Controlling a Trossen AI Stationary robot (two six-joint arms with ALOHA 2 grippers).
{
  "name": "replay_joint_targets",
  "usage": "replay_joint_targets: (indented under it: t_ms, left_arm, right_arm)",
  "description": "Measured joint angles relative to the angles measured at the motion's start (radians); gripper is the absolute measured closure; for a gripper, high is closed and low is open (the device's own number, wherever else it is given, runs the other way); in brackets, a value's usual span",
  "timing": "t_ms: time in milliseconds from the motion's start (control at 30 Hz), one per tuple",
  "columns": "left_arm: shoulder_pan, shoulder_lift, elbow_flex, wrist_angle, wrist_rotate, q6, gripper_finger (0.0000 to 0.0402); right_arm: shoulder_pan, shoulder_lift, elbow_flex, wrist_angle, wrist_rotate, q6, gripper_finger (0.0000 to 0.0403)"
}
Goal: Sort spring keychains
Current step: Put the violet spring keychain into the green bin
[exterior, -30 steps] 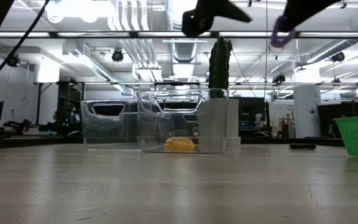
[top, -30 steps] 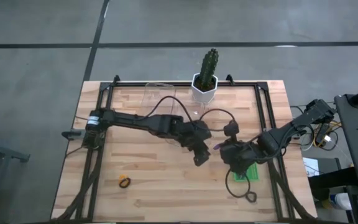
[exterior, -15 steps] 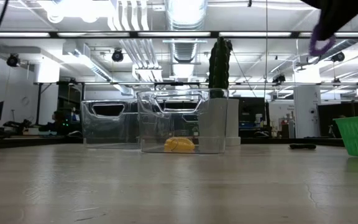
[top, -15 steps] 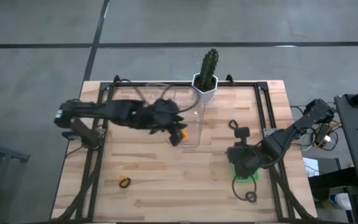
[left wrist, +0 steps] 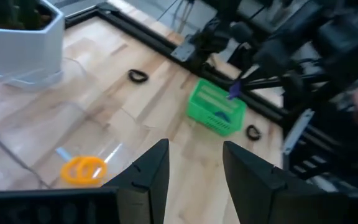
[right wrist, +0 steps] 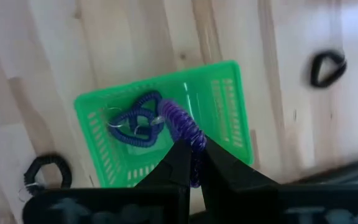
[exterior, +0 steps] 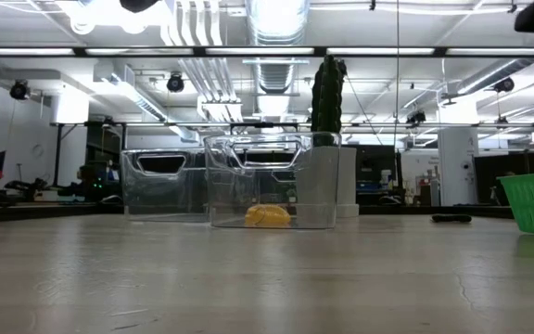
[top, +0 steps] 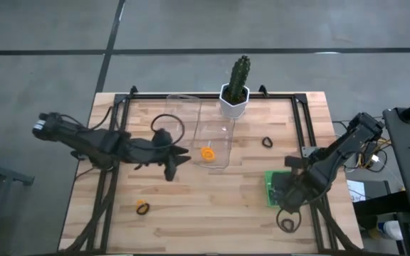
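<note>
My right gripper (right wrist: pixel 191 158) is shut on a purple spring keychain (right wrist: pixel 182 124) above the green basket (top: pixel 276 188), which holds a blue-purple keychain (right wrist: pixel 135 124). My left gripper (left wrist: pixel 194 174) is open and empty, just left of the clear bin (top: pixel 216 142). An orange keychain (top: pixel 206 153) lies on that bin's floor. Another orange keychain (top: pixel 142 208) lies on the table near the front left. One black keychain (top: pixel 267 142) lies right of the bin and another (top: pixel 287 224) lies in front of the basket. My right gripper pinches the purple keychain between its two fingertips by one end of the coil (right wrist: pixel 194 144). The fingers come from above, pointing down. The rest of the coil sticks out past the fingertips, lifted clear over the green basket.
A second clear bin (top: pixel 184 117) stands left of the first. A potted cactus (top: pixel 237 89) stands at the far edge. A black frame (top: pixel 301 135) runs along the table's sides. Bare wood lies at the front middle (top: pixel 212 213).
My left gripper has drawn back from the table's middle toward the left edge, past the clear bin. My right gripper has carried the purple keychain toward the table's right and near edges, until it is over the green basket.
</note>
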Motion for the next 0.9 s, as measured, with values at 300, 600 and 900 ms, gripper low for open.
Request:
replay_joint_targets:
  t_ms: [300,600,900]
  left_arm:
    - [-0.041,-0.176,-0.277,0.228,0.000,-0.057,0.0259]
    - [-0.050,-0.216,-0.346,0.243,0.000,-0.074,0.0259]
    - [-0.050,-0.216,-0.350,0.242,0.001,-0.072,0.0259]
  right_arm:
    - [0.004,0.000,-0.094,0.077,-0.028,0.097,0.0390]
    - [0.004,0.001,-0.166,0.165,-0.059,0.170,0.0390]
    - [0.004,0.002,-0.223,0.260,-0.109,0.174,0.0354]
